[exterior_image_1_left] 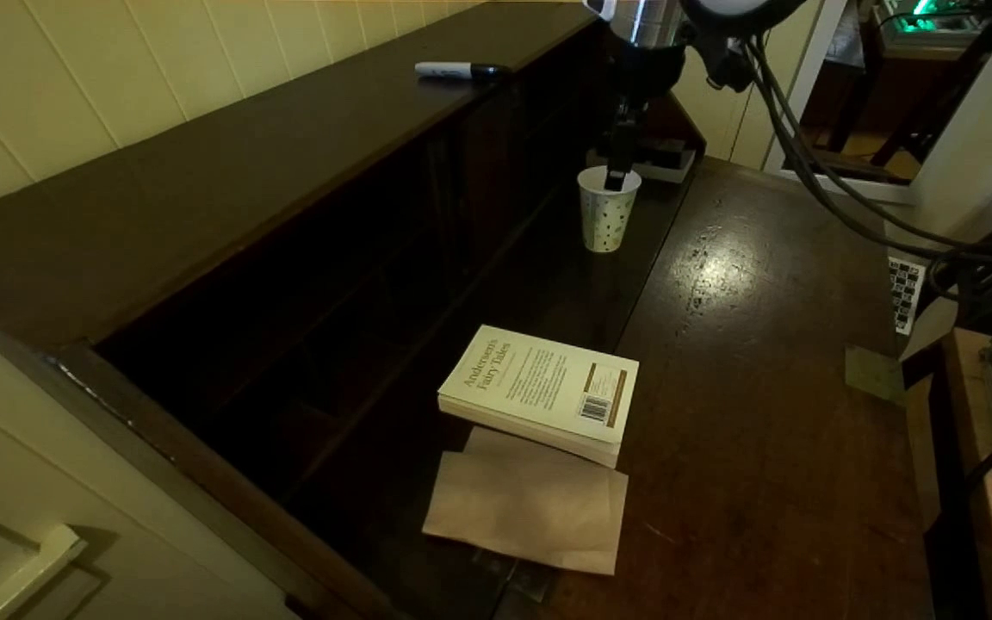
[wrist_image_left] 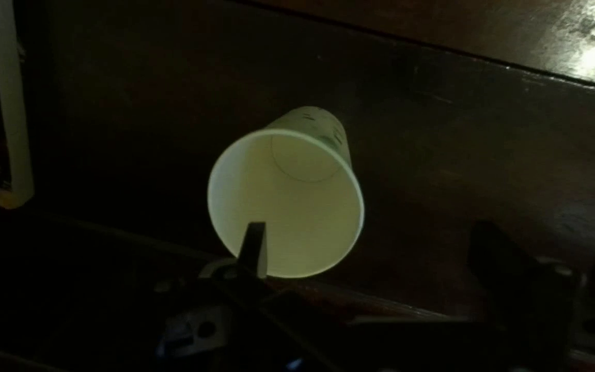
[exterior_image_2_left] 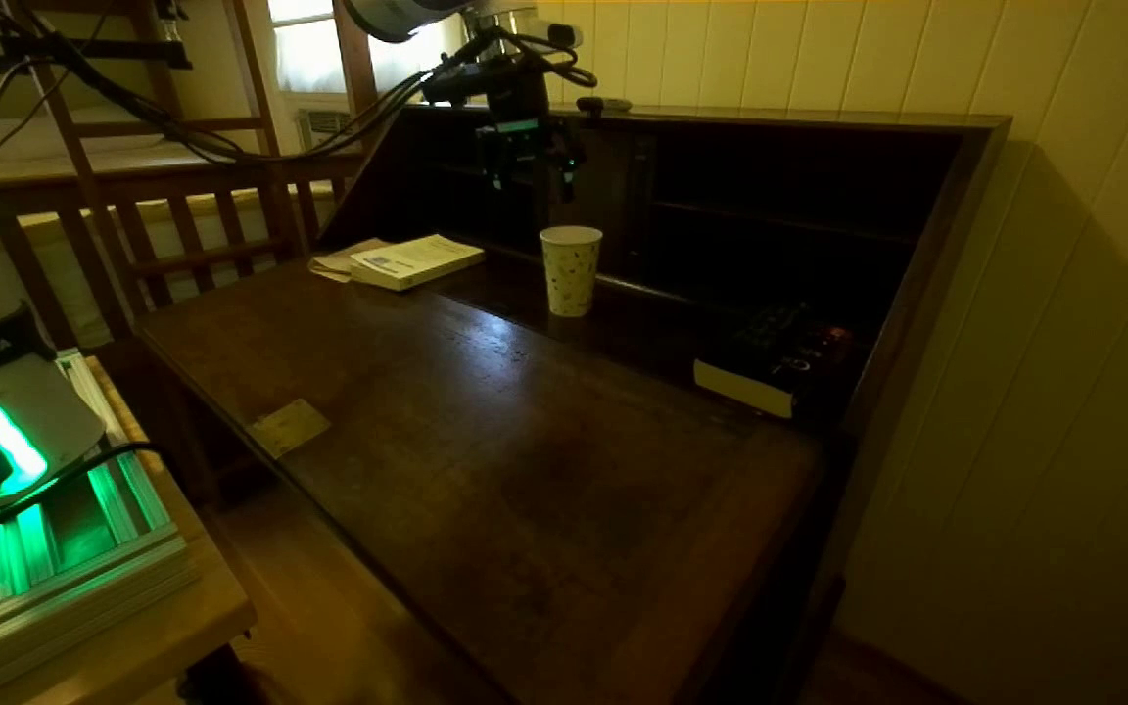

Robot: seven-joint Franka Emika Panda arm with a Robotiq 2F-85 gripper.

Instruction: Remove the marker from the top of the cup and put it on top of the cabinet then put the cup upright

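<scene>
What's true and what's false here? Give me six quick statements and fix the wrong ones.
1. The marker lies on top of the cabinet. True.
2. The marker is black all over. False: it is part white, part black.
3. The paper cup stands upright, mouth up. True.
4. The paper cup is clamped tight. False: the gripper is open and clear of it.
5. The Andersen's Fairy Tales book lies flat. True.
6. Only one book is in view. False: a black book is there too.
</scene>
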